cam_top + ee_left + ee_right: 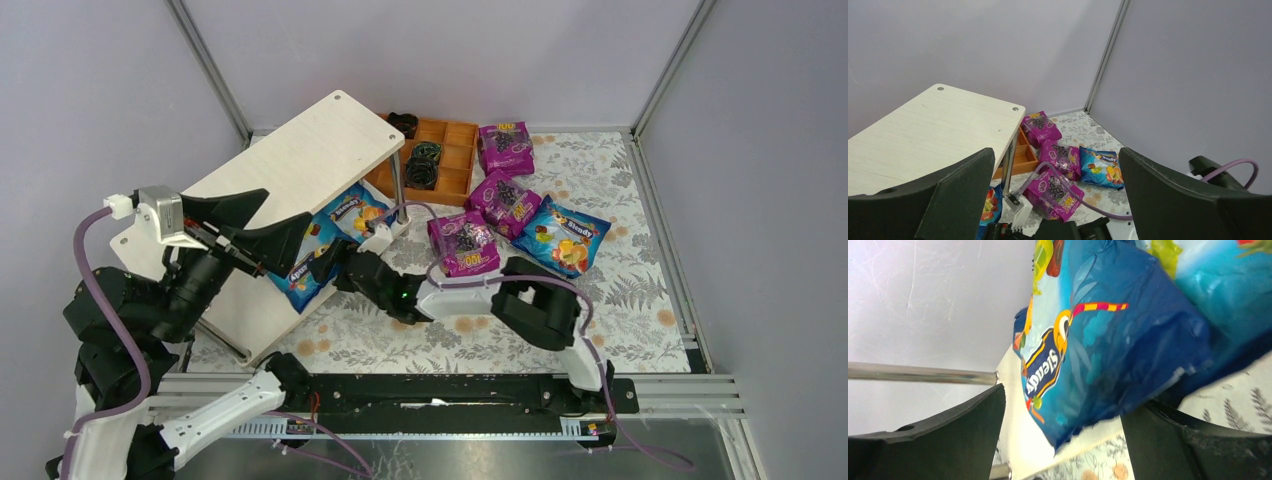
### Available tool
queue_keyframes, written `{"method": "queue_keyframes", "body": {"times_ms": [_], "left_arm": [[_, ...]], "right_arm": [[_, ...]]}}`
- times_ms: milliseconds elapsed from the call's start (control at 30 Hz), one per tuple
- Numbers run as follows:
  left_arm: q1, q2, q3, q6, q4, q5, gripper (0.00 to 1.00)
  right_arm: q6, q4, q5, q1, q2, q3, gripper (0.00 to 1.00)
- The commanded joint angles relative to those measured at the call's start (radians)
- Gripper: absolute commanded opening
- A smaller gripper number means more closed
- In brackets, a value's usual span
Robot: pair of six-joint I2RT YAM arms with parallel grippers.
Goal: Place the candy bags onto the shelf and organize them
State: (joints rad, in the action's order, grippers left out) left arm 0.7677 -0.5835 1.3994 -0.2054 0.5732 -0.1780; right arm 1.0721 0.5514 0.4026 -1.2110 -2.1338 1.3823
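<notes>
The shelf (300, 160) stands at the left, its pale top board bare. Two blue candy bags (355, 212) (305, 265) lie on its lower board. My right gripper (330, 262) reaches in at that board, open. In the right wrist view a blue bag (1108, 340) lies between its spread fingers (1063, 405) on the white board (1018, 430). My left gripper (288, 207) hangs open and empty above the shelf. Three purple bags (505, 147) (505, 203) (462, 243) and one blue bag (562, 235) lie on the table.
An orange-brown compartment tray (450, 160) with black coiled rings (422, 165) sits behind the shelf's right corner. A metal shelf post (399, 190) stands beside it. The right arm's purple cable (420, 210) runs over the nearest purple bag. Grey walls enclose the table.
</notes>
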Motion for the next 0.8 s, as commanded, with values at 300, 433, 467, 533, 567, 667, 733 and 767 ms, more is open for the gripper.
{"method": "queue_keyframes", "body": {"times_ms": [300,433,467,533,567,667,733,767], "left_arm": [[0.001,-0.077,-0.024,-0.071,-0.245,0.049,0.99],[0.002,-0.099,-0.080,-0.109,-0.333,0.045,0.99],[0.001,-0.108,-0.095,-0.120,-0.355,0.049,0.99],[0.002,-0.135,-0.117,-0.127,-0.382,0.065,0.99],[0.002,-0.152,-0.126,-0.127,-0.387,0.075,0.99],[0.002,-0.199,-0.139,-0.101,-0.382,0.113,0.99],[0.002,-0.216,-0.162,-0.079,-0.385,0.143,0.99],[0.002,-0.218,-0.179,-0.070,-0.392,0.157,0.99]], "right_arm": [[-0.492,-0.371,0.202,-0.003,0.628,-0.412,1.00],[-0.557,-0.740,0.431,0.020,0.749,-0.416,1.00],[-0.555,-0.799,0.470,0.029,0.770,-0.421,1.00],[-0.554,-0.888,0.513,0.057,0.808,-0.439,1.00],[-0.546,-0.917,0.507,0.087,0.825,-0.450,1.00],[-0.543,-0.915,0.331,0.268,0.893,-0.509,1.00],[-0.555,-0.878,0.189,0.420,0.945,-0.548,1.00],[-0.558,-0.863,0.136,0.484,0.972,-0.561,1.00]]}}
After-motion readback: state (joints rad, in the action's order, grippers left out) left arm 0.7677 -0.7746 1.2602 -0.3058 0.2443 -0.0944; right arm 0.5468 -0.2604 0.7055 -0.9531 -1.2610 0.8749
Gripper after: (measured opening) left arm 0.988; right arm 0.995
